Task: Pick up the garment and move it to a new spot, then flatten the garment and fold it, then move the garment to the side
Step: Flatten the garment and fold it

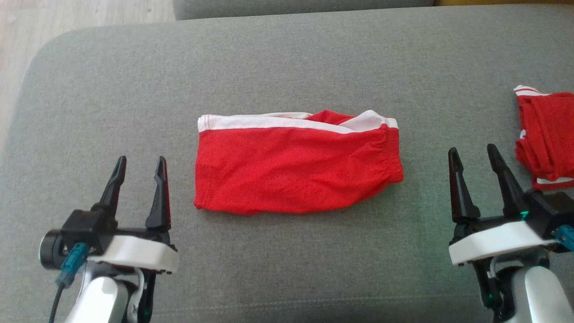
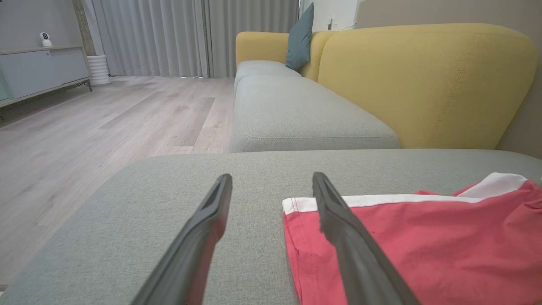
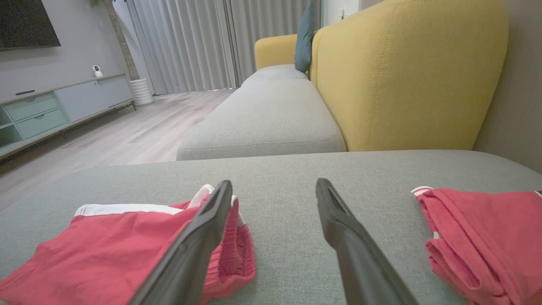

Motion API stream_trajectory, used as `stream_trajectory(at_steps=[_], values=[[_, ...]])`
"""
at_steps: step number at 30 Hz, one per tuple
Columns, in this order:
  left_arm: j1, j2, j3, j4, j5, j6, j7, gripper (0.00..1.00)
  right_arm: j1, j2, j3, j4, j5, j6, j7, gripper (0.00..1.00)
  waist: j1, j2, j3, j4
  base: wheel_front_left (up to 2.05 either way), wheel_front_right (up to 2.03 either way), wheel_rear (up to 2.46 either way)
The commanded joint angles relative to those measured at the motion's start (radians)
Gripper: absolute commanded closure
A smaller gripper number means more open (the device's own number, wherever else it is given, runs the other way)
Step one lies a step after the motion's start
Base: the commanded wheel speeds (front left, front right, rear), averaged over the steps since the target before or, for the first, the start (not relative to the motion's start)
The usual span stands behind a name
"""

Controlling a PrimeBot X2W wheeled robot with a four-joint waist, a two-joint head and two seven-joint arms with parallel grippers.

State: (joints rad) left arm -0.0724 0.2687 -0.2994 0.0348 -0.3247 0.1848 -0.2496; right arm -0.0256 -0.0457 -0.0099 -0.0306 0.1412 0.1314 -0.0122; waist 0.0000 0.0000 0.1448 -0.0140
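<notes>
Your left tool (image 1: 141, 159) and right tool (image 1: 472, 149) both stand wide open and hold nothing. They sit near the front edge of the cushion (image 1: 287, 67), one on either side of the garment (image 1: 296, 170). It lies folded at the middle, not yet ready for the move aside. Mind the second red garment (image 1: 545, 134) at the right edge: it crowds that side, so the left looks freer.

- Left gripper (image 1: 141, 159): two long black tapered fingers, black base, white curved plate (image 1: 134, 255) beneath.
- Teal connector (image 1: 71, 268) with dark cable (image 1: 54, 307) at its side.
- Right gripper (image 1: 472, 149): same build, green light (image 1: 523, 216), teal plug (image 1: 566, 237).
- Forearms (image 1: 101, 300): pale silver-white.
</notes>
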Motion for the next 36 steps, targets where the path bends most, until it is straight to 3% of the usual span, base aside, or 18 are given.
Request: stream_trajectory(at_steps=[1,13,21,27,36], values=[[-0.03,0.022,0.053,-0.035,0.009,-0.004,-0.012,0.0,-0.018,-0.004,0.017,-0.04,0.005,-0.001,0.003,0.0,0.0,0.0,-0.001,-0.001,0.0,0.0,0.0],[-0.029,0.01,0.066,-0.022,0.026,-0.027,-0.012,0.0,-0.015,-0.004,0.013,-0.032,0.016,-0.001,0.01,0.0,0.0,0.0,0.002,-0.002,0.0,0.0,0.0],[-0.055,0.002,0.063,-0.027,0.034,-0.039,-0.012,0.0,-0.072,-0.004,0.077,0.027,0.012,-0.001,0.067,0.0,0.0,0.0,0.047,0.011,0.0,0.0,0.0],[-0.103,-0.014,0.053,-0.028,0.041,-0.061,-0.012,0.0,-0.205,-0.004,0.173,0.151,0.003,-0.001,0.106,0.0,0.0,0.0,0.117,0.041,0.0,0.0,0.0],[-0.15,-0.06,0.036,-0.011,0.061,-0.101,-0.012,0.0,-0.347,-0.025,0.103,0.314,-0.038,-0.001,0.166,0.0,0.0,0.0,0.184,0.082,0.0,0.0,0.0]])
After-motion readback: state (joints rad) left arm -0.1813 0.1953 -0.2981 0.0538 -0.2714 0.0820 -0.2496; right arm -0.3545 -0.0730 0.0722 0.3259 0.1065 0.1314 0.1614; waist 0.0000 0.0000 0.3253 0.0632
